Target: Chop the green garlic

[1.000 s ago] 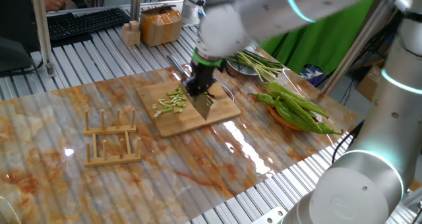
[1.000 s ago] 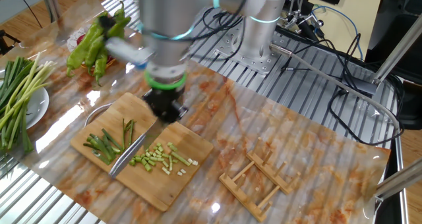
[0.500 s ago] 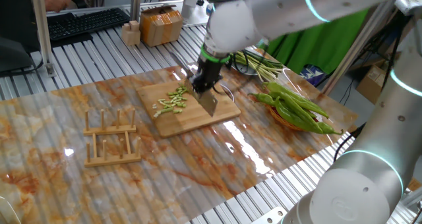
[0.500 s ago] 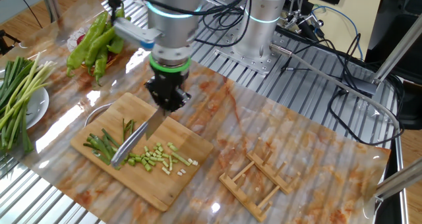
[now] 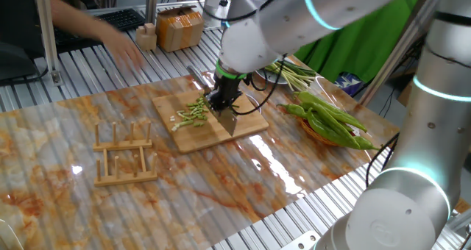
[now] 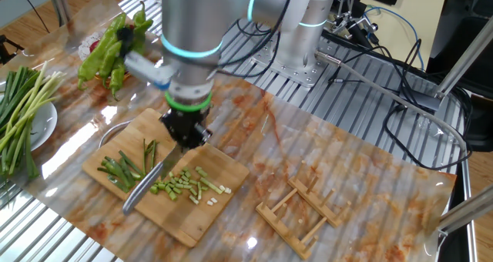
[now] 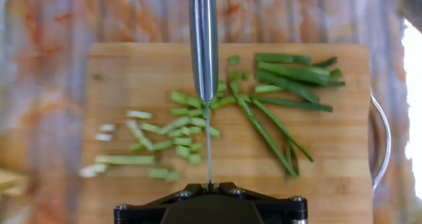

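Beneath knife (image 7: pixel 204 46), garlic (image 7: pixel 191 128) partly hidden

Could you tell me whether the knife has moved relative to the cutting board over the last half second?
Yes. The knife has come down toward the cutting board, its blade now low among the green garlic pieces.

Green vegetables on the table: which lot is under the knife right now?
The green garlic on the cutting board: thin, partly chopped stalks. The peppers and the long uncut stalks lie off the board.
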`<state>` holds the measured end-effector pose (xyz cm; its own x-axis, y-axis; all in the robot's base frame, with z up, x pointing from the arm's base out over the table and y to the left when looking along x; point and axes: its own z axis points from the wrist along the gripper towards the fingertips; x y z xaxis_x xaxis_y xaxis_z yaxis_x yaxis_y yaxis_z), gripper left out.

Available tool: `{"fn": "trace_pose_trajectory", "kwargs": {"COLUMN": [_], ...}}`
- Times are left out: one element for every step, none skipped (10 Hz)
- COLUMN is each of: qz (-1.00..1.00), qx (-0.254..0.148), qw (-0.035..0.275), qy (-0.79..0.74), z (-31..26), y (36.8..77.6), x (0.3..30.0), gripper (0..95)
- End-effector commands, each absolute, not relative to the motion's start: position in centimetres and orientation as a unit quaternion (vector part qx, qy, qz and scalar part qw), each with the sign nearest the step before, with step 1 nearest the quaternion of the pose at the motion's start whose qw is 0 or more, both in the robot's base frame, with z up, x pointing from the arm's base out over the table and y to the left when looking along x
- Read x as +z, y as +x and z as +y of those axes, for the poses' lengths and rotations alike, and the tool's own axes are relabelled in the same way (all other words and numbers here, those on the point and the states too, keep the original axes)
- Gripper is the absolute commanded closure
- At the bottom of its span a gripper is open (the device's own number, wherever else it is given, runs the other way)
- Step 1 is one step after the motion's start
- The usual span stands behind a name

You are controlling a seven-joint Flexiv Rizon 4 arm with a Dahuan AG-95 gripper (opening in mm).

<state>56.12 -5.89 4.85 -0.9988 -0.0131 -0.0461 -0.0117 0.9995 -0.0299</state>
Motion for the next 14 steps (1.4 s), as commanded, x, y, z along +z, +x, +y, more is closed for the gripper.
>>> {"fn": "trace_pose_trajectory", "kwargs": {"qz": [0.999,0.999,0.999,0.998,0.998,0.998,0.998,0.998,0.998,0.998,0.998,0.997,0.996,0.996], "qx": [-0.030,-0.024,-0.032,-0.032,-0.032,-0.029,-0.028,-0.026,-0.026,-0.024,-0.022,-0.021,-0.020,-0.018], "qw": [0.016,0.026,0.027,0.024,0.029,0.032,0.033,0.034,0.035,0.037,0.039,0.047,0.059,0.064], "qy": [-0.018,-0.030,-0.031,-0.039,-0.038,-0.038,-0.038,-0.039,-0.040,-0.043,-0.046,-0.052,-0.057,-0.063], "z": [-6.0,-6.4,-6.7,-7.1,-7.2,-7.4,-7.4,-7.3,-7.4,-7.6,-7.7,-7.6,-7.5,-7.4], "y": [56.6,57.1,57.3,57.6,57.9,57.9,57.9,57.9,57.6,57.2,57.1,57.1,57.0,57.0], "x": [8.9,9.8,10.8,12.4,13.6,13.9,14.6,15.1,15.7,16.5,16.8,17.0,17.0,17.1], "gripper": [95.0,95.0,95.0,95.0,95.0,95.0,95.0,95.0,95.0,95.0,95.0,95.0,95.0,95.0]}}
